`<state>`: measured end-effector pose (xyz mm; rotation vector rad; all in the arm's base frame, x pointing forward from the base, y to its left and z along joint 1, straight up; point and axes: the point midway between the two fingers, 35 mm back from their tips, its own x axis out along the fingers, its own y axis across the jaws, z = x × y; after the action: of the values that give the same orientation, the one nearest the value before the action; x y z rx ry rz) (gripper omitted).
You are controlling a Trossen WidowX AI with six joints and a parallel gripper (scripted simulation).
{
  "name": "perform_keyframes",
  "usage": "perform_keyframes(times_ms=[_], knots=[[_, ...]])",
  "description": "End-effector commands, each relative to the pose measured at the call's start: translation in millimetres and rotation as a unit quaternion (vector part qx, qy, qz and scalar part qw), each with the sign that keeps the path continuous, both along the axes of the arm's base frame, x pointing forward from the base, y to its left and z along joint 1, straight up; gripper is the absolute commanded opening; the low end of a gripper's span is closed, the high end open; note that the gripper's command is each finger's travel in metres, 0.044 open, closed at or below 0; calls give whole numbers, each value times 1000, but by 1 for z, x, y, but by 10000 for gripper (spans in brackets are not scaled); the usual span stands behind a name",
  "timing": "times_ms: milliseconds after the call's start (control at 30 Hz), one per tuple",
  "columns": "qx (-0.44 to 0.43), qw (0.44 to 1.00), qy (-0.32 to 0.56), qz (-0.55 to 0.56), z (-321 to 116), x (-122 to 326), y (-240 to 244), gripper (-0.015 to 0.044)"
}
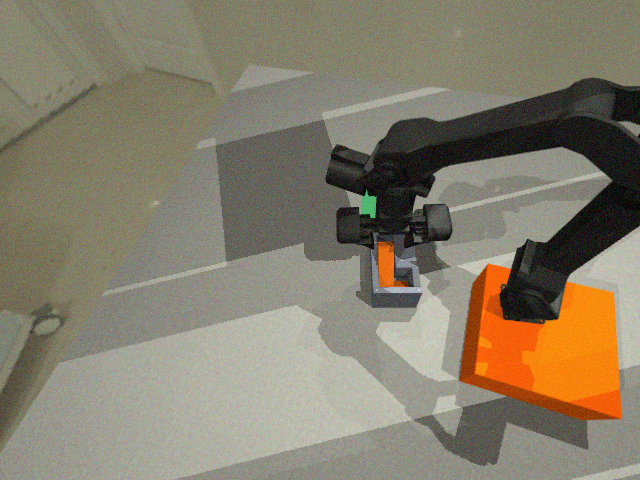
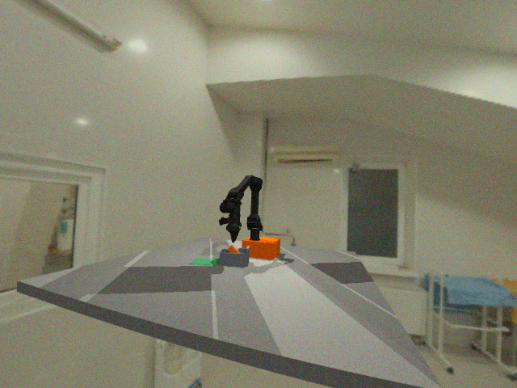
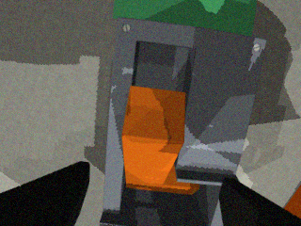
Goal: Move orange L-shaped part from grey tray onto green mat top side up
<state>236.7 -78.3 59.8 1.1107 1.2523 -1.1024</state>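
"How is the black parallel-jaw gripper (image 1: 388, 246) (image 2: 233, 241) (image 3: 156, 181) set?"

"Its tapered, matte fingers are held apart, pointed down, with nothing clamped. They are poised over the tray, and it is carried by a black jointed arm (image 1: 496, 124) (image 2: 254, 200)."

"And the smooth orange L-shaped part (image 1: 386, 263) (image 2: 233, 249) (image 3: 152, 157)?"

"It is lodged aslant in the pocket of the grey box-like tray (image 1: 395, 298) (image 2: 235, 259) (image 3: 216, 85); its L-shaped end is sunk low, its other end tipped up. Small round screw heads are set in the tray's rim."

"What is found beside it?"

"A thin, flat green mat (image 1: 368, 205) (image 2: 203, 261) (image 3: 183, 9). Farther off, the arm's foot is borne by a chunky orange block (image 1: 573, 341) (image 2: 262, 249) (image 3: 295, 204)."

"The surface?"

"A grey tabletop (image 1: 206, 330) (image 2: 233, 321) (image 3: 47, 104), speckled, patterned with pale stripes and darker patches, and crossed by shadows."

"And the room?"

"Cream walls are topped by a sloping ceiling. A long air conditioner (image 2: 306, 155) is mounted near a dark glass pane (image 2: 372, 212), and crumpled blue sheeting (image 2: 472, 290) is draped over a white tubular frame (image 2: 436, 317)."
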Motion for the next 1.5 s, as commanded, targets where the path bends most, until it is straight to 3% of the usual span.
perform_keyframes(times_ms=[0, 1067, 1233, 1467], knots=[[-3, 1000, -3, -4, -5, 1, -1, 280], [-3, 1000, -3, -4, -54, 2, -2, 280], [-1, 1000, -2, -1, -50, 2, -1, 149], [-1, 1000, -2, -1, -50, 2, -1, 102]])
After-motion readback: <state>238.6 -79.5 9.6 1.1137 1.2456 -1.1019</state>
